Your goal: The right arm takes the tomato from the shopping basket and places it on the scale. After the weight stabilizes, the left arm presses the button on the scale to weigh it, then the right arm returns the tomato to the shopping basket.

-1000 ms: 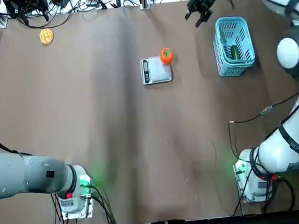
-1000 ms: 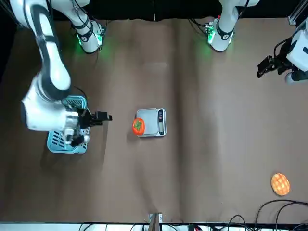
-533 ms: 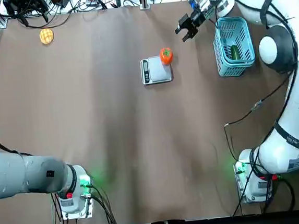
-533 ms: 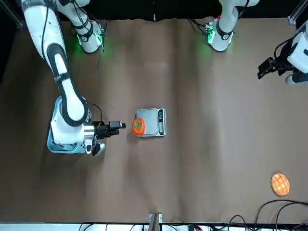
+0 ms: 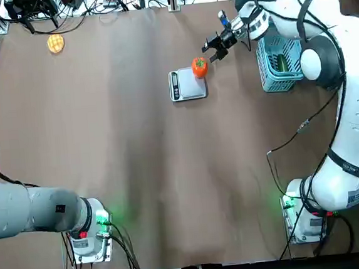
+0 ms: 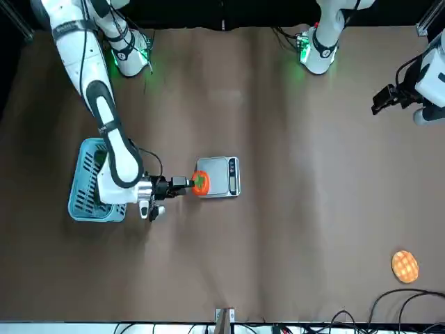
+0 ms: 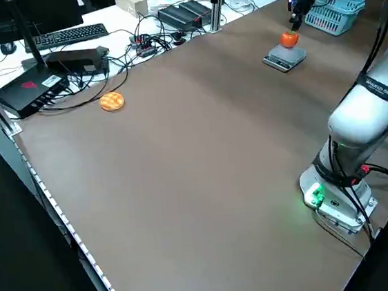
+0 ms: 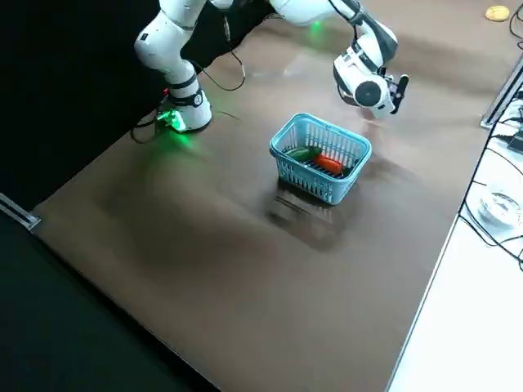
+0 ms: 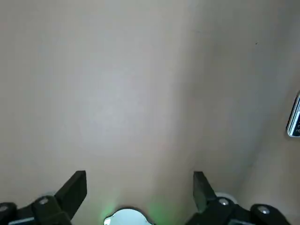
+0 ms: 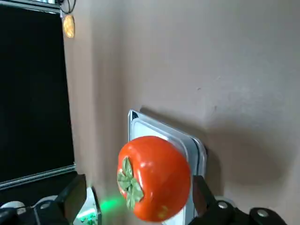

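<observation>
Orange-red tomato (image 5: 199, 66) rests on scale (image 5: 188, 85) corner; right gripper (image 5: 214, 47) beside it, jaws spread. Left gripper (image 6: 389, 97) parked, jaws spread.

The right arm's gripper (image 6: 182, 184) reaches from the shopping basket (image 6: 87, 182) to the tomato (image 6: 200, 182) on the scale (image 6: 221, 177).

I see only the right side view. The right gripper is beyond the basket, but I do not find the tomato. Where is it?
Observer: The tomato sits on a corner of the scale, next to the right gripper.
Operator: Are the fingers closed on it?
Observer: No. The right wrist view shows them open, one on each side of the tomato.
Operator: And the left arm?
Observer: The left gripper hangs open, far from the scale.
</observation>
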Motion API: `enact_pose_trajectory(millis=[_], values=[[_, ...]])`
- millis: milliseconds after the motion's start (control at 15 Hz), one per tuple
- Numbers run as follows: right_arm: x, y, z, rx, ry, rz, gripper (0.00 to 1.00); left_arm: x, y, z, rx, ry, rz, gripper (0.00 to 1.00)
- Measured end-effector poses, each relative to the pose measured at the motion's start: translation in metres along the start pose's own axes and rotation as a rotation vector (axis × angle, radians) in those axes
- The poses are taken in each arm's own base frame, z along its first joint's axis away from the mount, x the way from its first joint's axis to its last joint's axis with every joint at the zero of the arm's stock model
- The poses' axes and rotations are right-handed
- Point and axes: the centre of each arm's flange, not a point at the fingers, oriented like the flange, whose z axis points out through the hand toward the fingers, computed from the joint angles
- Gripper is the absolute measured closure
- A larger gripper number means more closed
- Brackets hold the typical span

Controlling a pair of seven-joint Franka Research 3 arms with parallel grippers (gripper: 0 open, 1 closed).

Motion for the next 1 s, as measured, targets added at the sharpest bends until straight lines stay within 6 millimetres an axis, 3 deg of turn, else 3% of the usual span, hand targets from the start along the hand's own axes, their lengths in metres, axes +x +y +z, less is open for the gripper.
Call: enact_pose_trajectory(millis=[133, 333, 800, 933, 1000], values=[[-0.005, 0.015, 0.017, 0.038, 0.010, 0.008, 0.01, 0.000, 0.000, 0.000, 0.000, -0.001, 0.000, 0.00], [-0.011, 0.027, 0.026, 0.071, 0.026, 0.033, 0.01, 0.000, 0.000, 0.001, 0.000, -0.002, 0.000, 0.00], [-0.021, 0.037, 0.038, 0.081, 0.015, 0.053, 0.01, 0.000, 0.000, 0.001, 0.001, -0.004, 0.000, 0.00], [-0.021, 0.038, 0.039, 0.083, 0.016, 0.055, 0.05, 0.000, 0.000, 0.001, 0.001, -0.005, -0.001, 0.00], [-0.021, 0.038, 0.039, 0.086, 0.018, 0.057, 0.13, 0.000, 0.000, 0.001, 0.001, -0.005, -0.001, 0.00]])
